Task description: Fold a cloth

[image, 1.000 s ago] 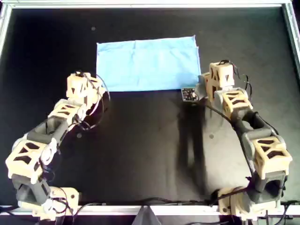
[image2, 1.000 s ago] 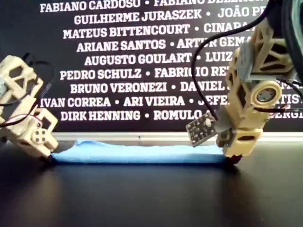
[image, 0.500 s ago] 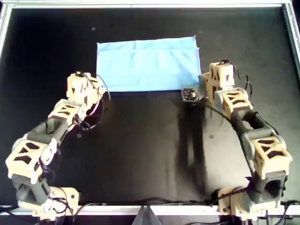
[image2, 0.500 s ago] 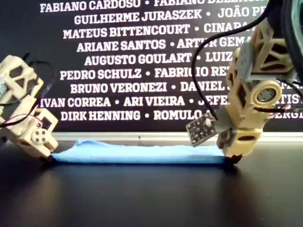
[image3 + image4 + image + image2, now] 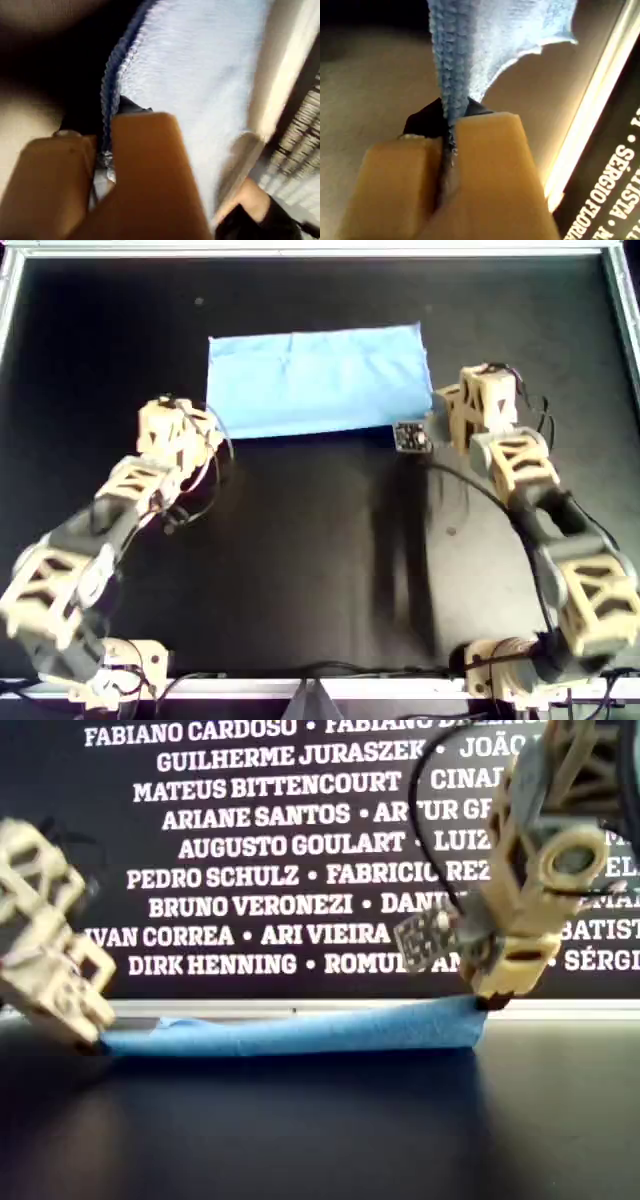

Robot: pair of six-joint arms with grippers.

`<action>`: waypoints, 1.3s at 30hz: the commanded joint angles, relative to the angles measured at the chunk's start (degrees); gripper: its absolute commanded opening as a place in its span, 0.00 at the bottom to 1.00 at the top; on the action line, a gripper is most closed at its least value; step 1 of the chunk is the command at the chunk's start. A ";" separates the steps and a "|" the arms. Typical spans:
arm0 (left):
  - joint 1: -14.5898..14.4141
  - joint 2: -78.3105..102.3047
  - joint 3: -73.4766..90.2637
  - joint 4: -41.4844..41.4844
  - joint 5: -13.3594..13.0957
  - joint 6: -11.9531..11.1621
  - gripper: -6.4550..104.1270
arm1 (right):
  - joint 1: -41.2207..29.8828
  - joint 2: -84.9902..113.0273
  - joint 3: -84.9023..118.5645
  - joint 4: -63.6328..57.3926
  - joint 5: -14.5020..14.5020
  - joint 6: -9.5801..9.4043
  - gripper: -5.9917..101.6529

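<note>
Left gripper: the tan left gripper (image 5: pixel 205 430) was clenched on the near corner of the cloth at the overhead view's left; the left wrist view showed the stitched hem pinched between its fingers (image 5: pixel 145 165).
Right gripper: the tan right gripper (image 5: pixel 488 1003) was clamped on the opposite near corner, the fabric edge caught between its jaws in the right wrist view.
Cloth: the thin sky-blue soft fabric cloth (image 5: pixel 315 378) lay as a wide rectangle on the black table (image 5: pixel 300 560), toward the far rail, between the two arms.
Progress: it appeared already folded once into a band; judging by the held corners, a lift and pull back toward the robot was starting, and the carry and release remained.
Change: against half a second before, the right-held corner had lifted off the table, the near edge sloped upward toward the exterior view's right, and both arms had shifted slightly.
Backdrop: the printed name wall (image 5: pixel 280 850) stood behind.
</note>
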 commanded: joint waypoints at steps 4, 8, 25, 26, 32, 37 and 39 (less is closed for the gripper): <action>-0.62 16.87 10.55 0.09 -0.53 -0.44 0.05 | -0.09 10.37 5.98 -0.88 -0.09 0.62 0.05; -0.62 22.32 18.19 0.09 -0.44 -0.62 0.05 | -0.70 10.72 10.46 -0.88 -0.09 0.70 0.05; -1.14 32.17 33.93 0.00 0.35 -0.70 0.05 | 0.35 32.78 31.99 -0.88 0.79 -0.26 0.05; -1.14 32.52 34.54 0.00 0.35 -0.70 0.05 | 0.44 34.10 33.66 -0.88 0.79 -0.26 0.05; -1.23 37.00 38.85 0.00 0.53 -0.70 0.05 | 0.44 36.30 39.81 -0.88 0.09 -0.35 0.05; -1.32 40.78 42.80 0.09 0.62 -0.70 0.05 | 0.35 36.30 41.57 -0.88 -0.09 -0.35 0.05; -1.32 40.96 43.68 0.09 0.62 -0.70 0.05 | 0.35 35.07 41.66 -0.88 -0.09 -0.26 0.05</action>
